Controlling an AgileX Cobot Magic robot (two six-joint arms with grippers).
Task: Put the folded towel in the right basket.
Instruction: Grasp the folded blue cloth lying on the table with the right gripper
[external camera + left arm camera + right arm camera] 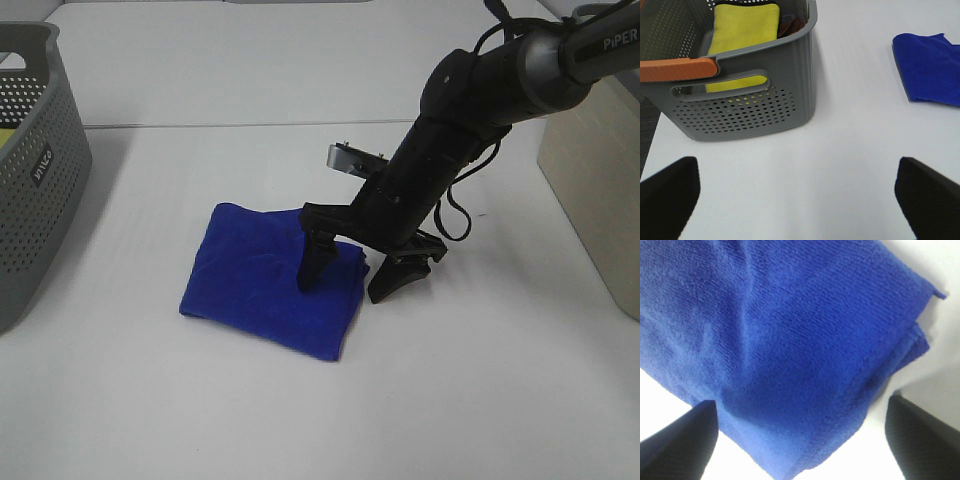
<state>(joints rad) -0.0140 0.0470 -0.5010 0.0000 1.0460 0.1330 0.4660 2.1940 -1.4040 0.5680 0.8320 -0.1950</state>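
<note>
White counter [300, 430] carries the folded towel [250, 285], a blue pad lying flat near the middle, its long axis running left to right with a slight tilt toward the camera at the right end. Directly above its right edge stands the right end effector [345, 290], fingers well apart and straddling that edge: 1 finger comes down on the towel's top, seemingly touching the cloth, while the other hangs just beside the edge over bare counter. It clamps nothing yet. A pale container [600, 200] at the far right, judged to be the right basket, sits well apart from the towel. The left end effector [800, 195] is spread wide and empty near the grey basket [755, 100], so the right arm is plainly the nearer.
</note>
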